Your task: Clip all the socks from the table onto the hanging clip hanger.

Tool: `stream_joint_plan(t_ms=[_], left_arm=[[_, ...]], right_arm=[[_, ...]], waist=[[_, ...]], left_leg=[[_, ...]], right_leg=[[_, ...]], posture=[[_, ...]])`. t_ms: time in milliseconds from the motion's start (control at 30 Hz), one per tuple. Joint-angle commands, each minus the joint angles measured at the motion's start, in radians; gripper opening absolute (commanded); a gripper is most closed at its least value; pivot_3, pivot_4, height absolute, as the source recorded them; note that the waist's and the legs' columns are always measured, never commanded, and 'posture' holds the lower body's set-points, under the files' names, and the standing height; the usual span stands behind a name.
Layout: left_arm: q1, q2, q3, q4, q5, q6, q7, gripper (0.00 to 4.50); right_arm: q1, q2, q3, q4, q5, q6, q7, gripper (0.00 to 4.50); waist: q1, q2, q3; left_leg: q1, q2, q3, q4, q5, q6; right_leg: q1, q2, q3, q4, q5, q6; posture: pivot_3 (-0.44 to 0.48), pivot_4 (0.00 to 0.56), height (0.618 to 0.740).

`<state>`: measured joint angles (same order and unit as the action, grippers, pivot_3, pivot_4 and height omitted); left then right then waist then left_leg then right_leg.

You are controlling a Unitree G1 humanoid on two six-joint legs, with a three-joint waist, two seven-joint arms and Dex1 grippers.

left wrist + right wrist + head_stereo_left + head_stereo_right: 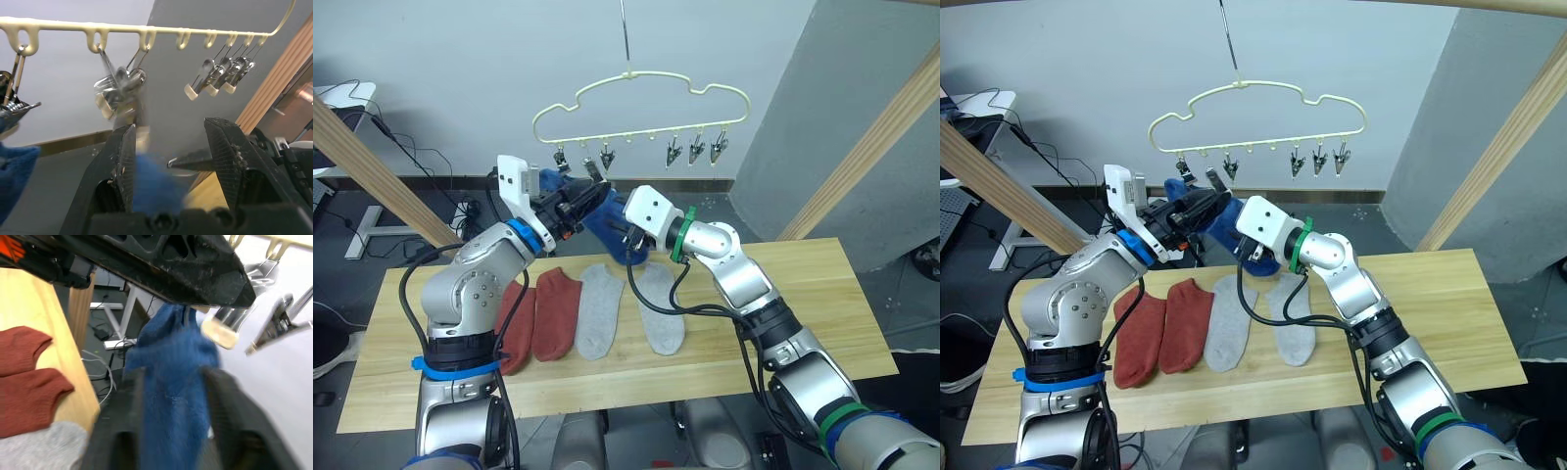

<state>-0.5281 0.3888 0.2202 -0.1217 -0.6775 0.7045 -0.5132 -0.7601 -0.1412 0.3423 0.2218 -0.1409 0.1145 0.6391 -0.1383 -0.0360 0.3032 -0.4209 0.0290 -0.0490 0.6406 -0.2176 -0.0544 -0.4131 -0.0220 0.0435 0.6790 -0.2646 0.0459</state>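
**Blue sock raised to the hanger**

Pale wood table point(822, 294) carries two red socks point(540, 315) and two grey socks point(626, 308). Both grippers lift a blue sock point(612, 223) beneath the clip hanger point(641, 108): left gripper point(168, 156) parted around its edge, right gripper point(168, 396) opening around it.

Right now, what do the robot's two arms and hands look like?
Both arms are silver-grey metal segments with loose black cables. The left arm has blue rings, the right arm green ones. White wrist blocks lead to the left hand and right hand, each with two black fingers.
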Motion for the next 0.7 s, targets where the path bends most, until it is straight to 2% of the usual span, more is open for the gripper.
stream_joint_plan(t_ms=[33,233,400,700], left_arm=[[0.028,0.016,-0.028,-0.055,0.072,-0.098,-0.005,2.44],[0.081,-0.014,-0.089,-0.058,0.232,-0.296,0.031,2.44],[0.101,-0.076,-0.137,-0.024,0.361,-0.45,0.105,2.44],[0.085,-0.187,-0.171,0.064,0.485,-0.623,0.211,2.44]], right_arm=[[0.019,-0.03,0.005,-0.098,0.018,0.028,0.049,2.12],[0.103,-0.154,-0.037,-0.288,0.061,0.117,0.137,2.12],[0.164,-0.258,-0.13,-0.473,0.181,0.242,0.209,2.12],[0.215,-0.321,-0.283,-0.686,0.399,0.448,0.195,2.12]], waist=[[0.0,0.0,0.0],[0.008,0.0,0.0],[0.02,0.0,0.0],[0.023,0.0,0.0]], left_leg=[[0.0,0.0,0.0,0.0,0.0,0.0],[0.0,0.0,0.0,0.0,0.0,0.0],[0.0,0.0,0.0,0.0,0.0,0.0],[-0.001,0.0,0.0,0.001,0.0,0.0]], right_leg=[[0.0,0.0,0.0,0.0,0.0,0.0],[0.0,0.0,0.0,0.0,0.0,0.0],[0.0,0.0,0.0,-0.001,0.0,0.0],[0.0,0.001,0.0,0.0,0.0,0.0]], posture=[[-0.196,0.269,0.74],[-0.193,0.275,0.74],[-0.196,0.279,0.74],[-0.235,0.293,0.74]])
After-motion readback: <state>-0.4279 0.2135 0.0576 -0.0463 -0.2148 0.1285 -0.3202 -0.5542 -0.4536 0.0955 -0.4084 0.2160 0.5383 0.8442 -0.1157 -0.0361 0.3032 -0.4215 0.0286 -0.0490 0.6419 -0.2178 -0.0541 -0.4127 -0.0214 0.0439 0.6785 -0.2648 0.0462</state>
